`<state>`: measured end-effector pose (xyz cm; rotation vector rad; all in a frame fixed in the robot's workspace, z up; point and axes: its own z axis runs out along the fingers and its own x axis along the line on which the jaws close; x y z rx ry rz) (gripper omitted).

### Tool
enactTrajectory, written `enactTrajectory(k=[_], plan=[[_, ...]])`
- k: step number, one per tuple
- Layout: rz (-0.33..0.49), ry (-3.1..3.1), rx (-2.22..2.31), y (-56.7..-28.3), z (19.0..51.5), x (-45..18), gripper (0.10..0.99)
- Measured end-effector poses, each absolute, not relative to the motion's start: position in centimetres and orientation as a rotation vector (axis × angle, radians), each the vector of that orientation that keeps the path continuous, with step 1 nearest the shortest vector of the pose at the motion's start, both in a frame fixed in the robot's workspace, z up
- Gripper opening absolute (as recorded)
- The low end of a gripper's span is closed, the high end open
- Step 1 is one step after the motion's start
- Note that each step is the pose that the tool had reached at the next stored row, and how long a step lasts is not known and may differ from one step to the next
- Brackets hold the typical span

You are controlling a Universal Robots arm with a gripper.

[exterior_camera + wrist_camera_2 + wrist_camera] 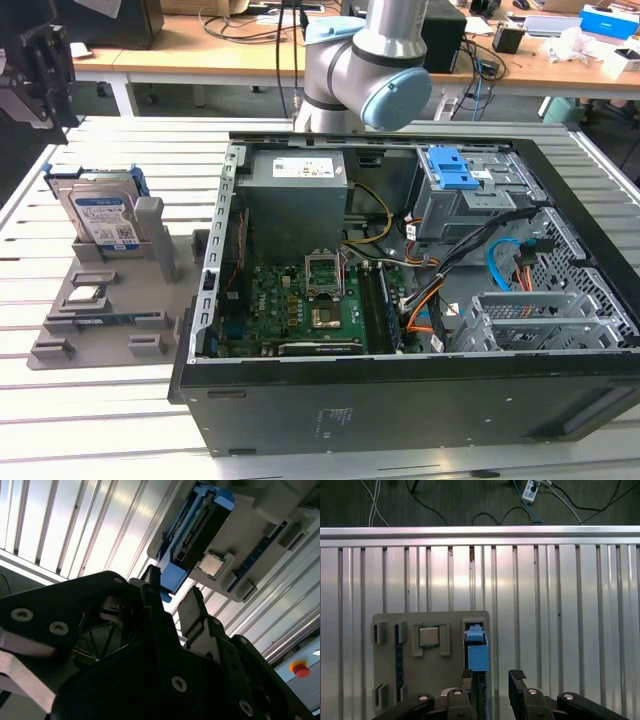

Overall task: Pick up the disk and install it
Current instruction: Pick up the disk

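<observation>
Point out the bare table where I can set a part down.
Bare slats of the table lie in front of the grey holder, at the exterior view's left of the computer case, and behind the holder toward the far edge. Crowded: the holder with the disk, and the case's inside.

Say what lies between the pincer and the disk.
Nothing but air. In the first wrist view the open pincer hangs over the disk, which stands on edge in its grey holder, and no object is in the gap.
</observation>
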<state>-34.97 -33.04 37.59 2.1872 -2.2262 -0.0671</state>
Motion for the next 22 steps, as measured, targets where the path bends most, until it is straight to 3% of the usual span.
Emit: enactTrajectory(k=[13, 22], plan=[[-0.059, -2.223, 2.183, -34.2, 36.0, -35.0, 0.42], [-0.052, -2.22, 2.18, -34.0, 32.5, -34.5, 0.42]])
